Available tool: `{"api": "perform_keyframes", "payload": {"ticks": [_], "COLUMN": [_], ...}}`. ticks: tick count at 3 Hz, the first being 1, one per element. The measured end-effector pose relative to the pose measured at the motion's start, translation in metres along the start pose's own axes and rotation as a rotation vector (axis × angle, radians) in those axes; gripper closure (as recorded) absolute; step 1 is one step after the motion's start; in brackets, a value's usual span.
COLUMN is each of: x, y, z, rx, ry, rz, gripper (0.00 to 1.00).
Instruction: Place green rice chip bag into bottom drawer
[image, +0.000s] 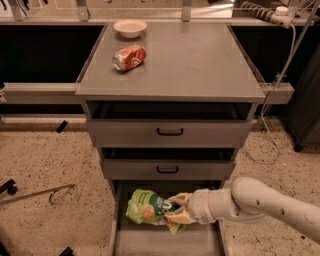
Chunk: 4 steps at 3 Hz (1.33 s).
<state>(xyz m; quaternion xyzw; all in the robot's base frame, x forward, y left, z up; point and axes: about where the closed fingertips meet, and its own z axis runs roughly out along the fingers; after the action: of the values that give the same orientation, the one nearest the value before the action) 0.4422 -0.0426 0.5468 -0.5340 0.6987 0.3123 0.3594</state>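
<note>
The green rice chip bag (145, 206) is a crumpled bright-green foil bag with round tan rice cakes pictured on it. It hangs over the back left part of the open bottom drawer (165, 240), a wide grey tray pulled out below the two upper drawers. My gripper (176, 210) reaches in from the right on a white arm and is shut on the bag's right end, holding it well above the drawer floor.
An orange-red soda can (129, 57) lies on its side on the grey cabinet top (200, 65), with a white bowl (130, 28) behind it. The two upper drawers (169, 132) with black handles stand slightly open. A thin metal rod (35, 194) lies on the speckled floor at left.
</note>
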Motion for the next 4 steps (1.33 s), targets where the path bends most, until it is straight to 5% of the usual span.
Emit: {"api": "perform_keyframes", "payload": {"ticks": [2, 3, 4], "x": [0.108, 0.190, 0.274], "y": [-0.069, -0.084, -0.060], "z": [0.062, 0.116, 0.173], "rx": [0.140, 0.144, 0.085], "ry": [-0.094, -0.061, -0.042], "rz": [0.001, 0.096, 0.261], "gripper": [1.00, 1.00, 1.00]}}
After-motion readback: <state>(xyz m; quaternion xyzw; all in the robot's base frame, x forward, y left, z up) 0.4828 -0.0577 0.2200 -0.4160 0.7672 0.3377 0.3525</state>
